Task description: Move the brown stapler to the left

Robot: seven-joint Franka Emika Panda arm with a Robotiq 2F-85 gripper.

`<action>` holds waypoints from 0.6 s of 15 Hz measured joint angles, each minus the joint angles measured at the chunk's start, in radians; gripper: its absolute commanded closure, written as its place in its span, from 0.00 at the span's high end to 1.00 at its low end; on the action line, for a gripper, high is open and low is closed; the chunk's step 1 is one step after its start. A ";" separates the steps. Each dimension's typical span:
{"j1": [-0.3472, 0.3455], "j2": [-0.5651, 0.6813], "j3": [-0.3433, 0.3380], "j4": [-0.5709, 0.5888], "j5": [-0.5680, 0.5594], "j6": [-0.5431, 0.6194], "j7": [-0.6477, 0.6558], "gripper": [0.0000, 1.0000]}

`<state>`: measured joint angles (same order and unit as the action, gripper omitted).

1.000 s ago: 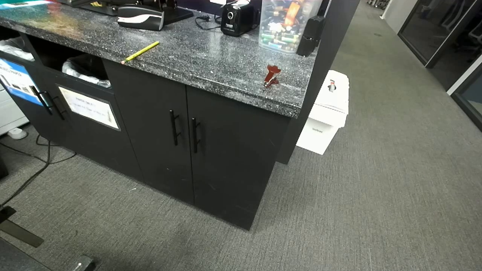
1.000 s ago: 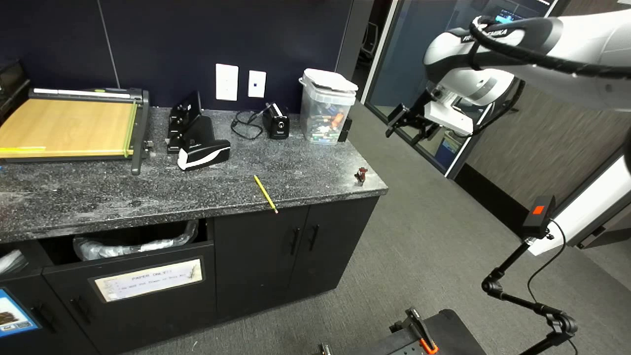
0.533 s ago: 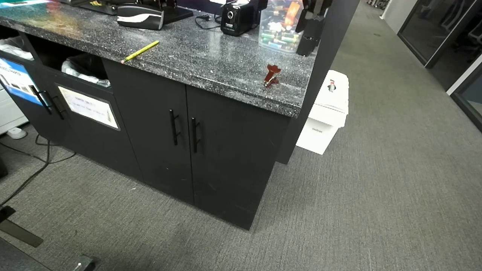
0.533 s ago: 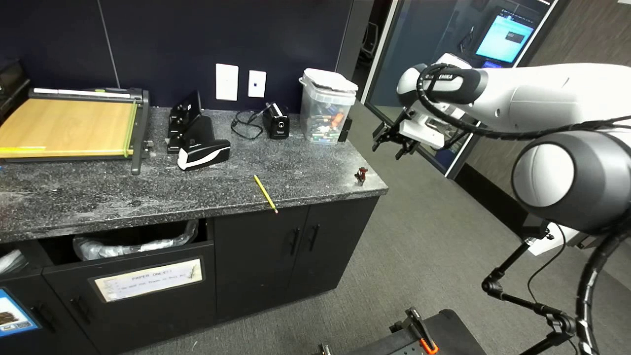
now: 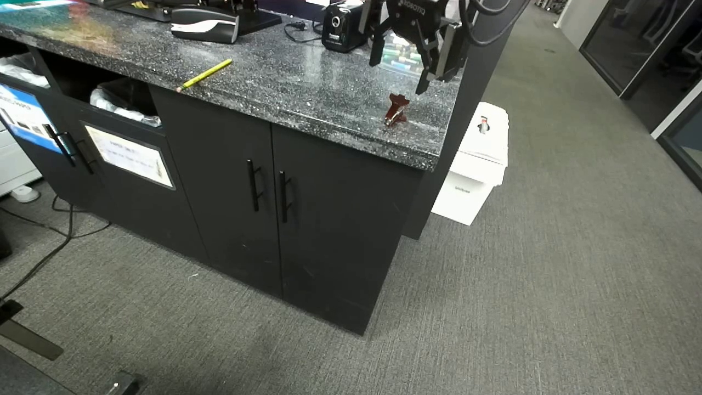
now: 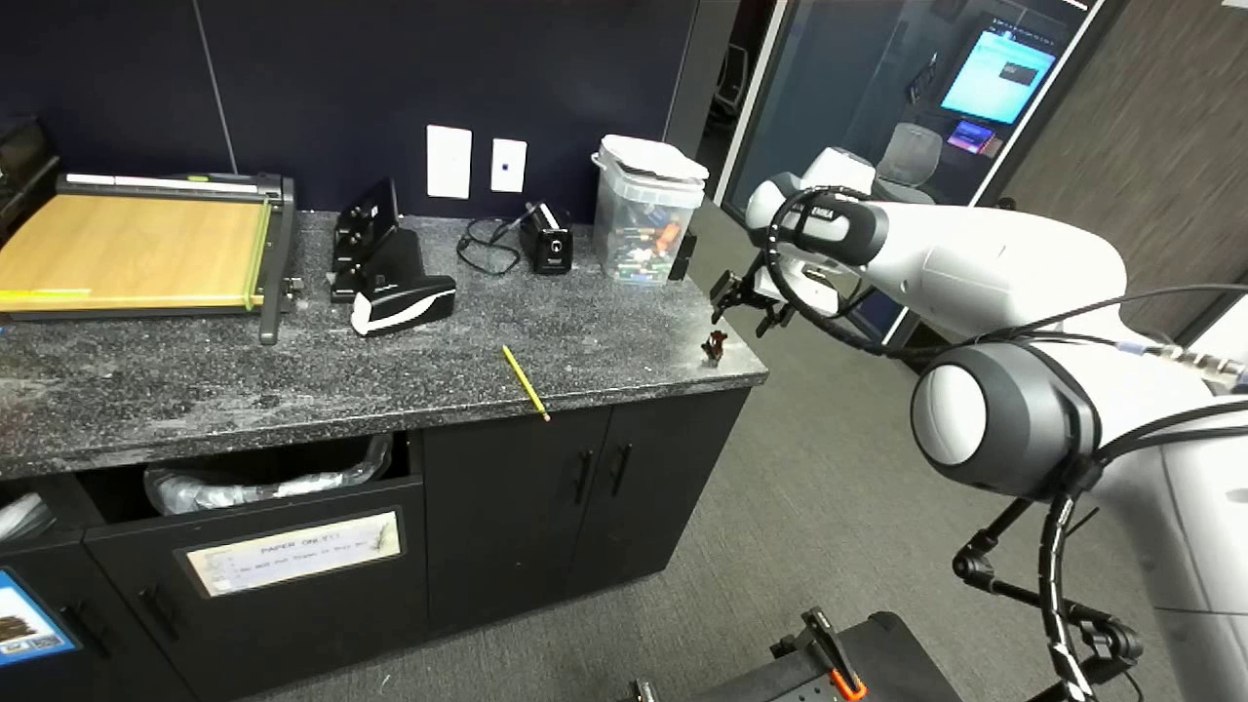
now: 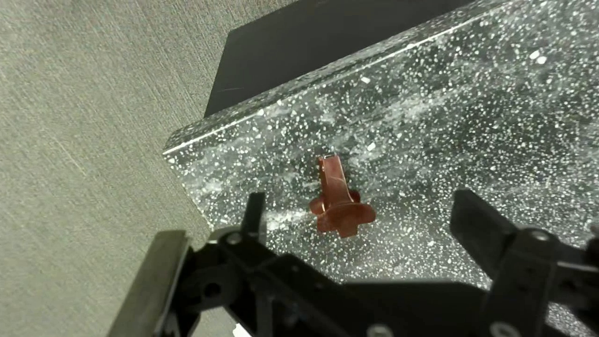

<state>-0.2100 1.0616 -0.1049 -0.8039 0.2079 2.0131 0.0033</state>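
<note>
The brown stapler [image 5: 396, 108] is a very small, reddish-brown, wedge-shaped piece on the speckled countertop, close to its corner. It also shows in an exterior view [image 6: 715, 347] and in the wrist view [image 7: 336, 187], where its narrow end points at the counter's front edge. My gripper [image 5: 399, 72] is open and empty. It hangs above and a little behind the stapler, as an exterior view [image 6: 742, 322] also shows. In the wrist view the stapler appears between the two spread fingertips [image 7: 358, 195], nearer the left one. The fingers are apart from it.
The speckled countertop [image 6: 604, 341] ends at a corner beside the stapler. A yellow pencil [image 6: 526, 383] lies left of it at the front edge. Further back are a clear battery tub [image 6: 643, 219], a black pencil sharpener [image 6: 548, 242] and a black-and-white desk stapler [image 6: 405, 304].
My arm has come in from the right, and the gripper has moved left and down to above the stapler. The brown stapler and the other things on the counter have stayed put.
</note>
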 measured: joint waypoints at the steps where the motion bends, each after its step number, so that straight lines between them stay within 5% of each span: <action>1: 0.000 0.032 0.000 0.044 0.000 -0.018 0.004 1.00; 6: 0.000 0.158 0.003 0.205 -0.030 -0.065 0.046 1.00; 7: 0.000 0.174 0.004 0.224 -0.044 -0.065 0.056 0.96; 8: 0.000 0.189 0.004 0.240 -0.058 -0.065 0.066 0.74; 9: 0.000 0.204 0.004 0.259 -0.070 -0.065 0.075 0.71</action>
<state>-0.2102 1.2657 -0.1006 -0.5451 0.1384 1.9479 0.0784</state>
